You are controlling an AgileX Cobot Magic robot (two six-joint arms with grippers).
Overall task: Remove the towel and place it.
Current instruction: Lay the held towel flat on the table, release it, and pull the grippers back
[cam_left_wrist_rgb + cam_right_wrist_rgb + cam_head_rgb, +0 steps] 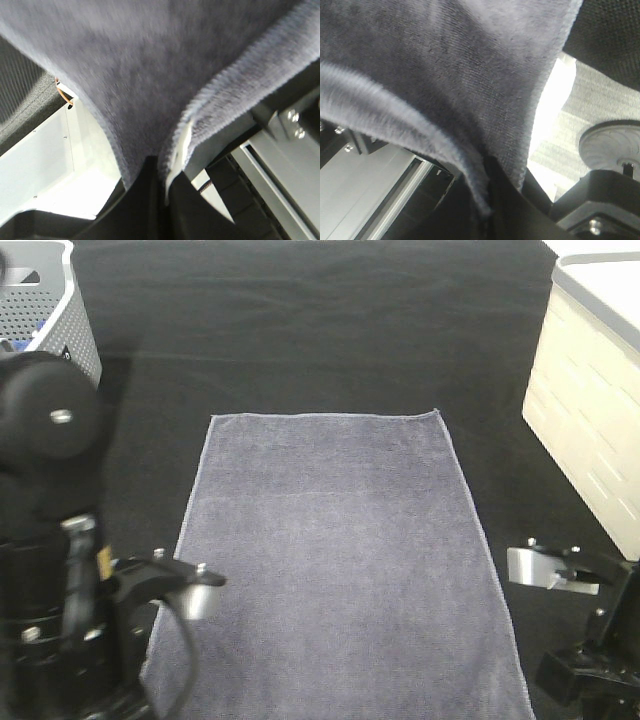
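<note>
The towel point(335, 550), a long greyish-purple terry rectangle with stitched hems, lies spread flat on the black table cloth point(320, 330) and runs off the near edge of the exterior high view. My left gripper point(162, 182) is shut on the towel point(140, 75), with a near corner pinched between its dark jaws. My right gripper point(487, 202) is likewise shut on a fold of the towel point(445, 65) at the other near corner. Neither gripper's tips show in the exterior high view. Only the left arm point(60, 570) and the right arm point(590, 650) show there.
A grey perforated basket point(45, 305) stands at the far left corner. A cream bin point(590, 390) with a grey rim stands along the right side. Beneath both grippers the wrist views show the robot's aluminium frame point(280, 165) and pale floor.
</note>
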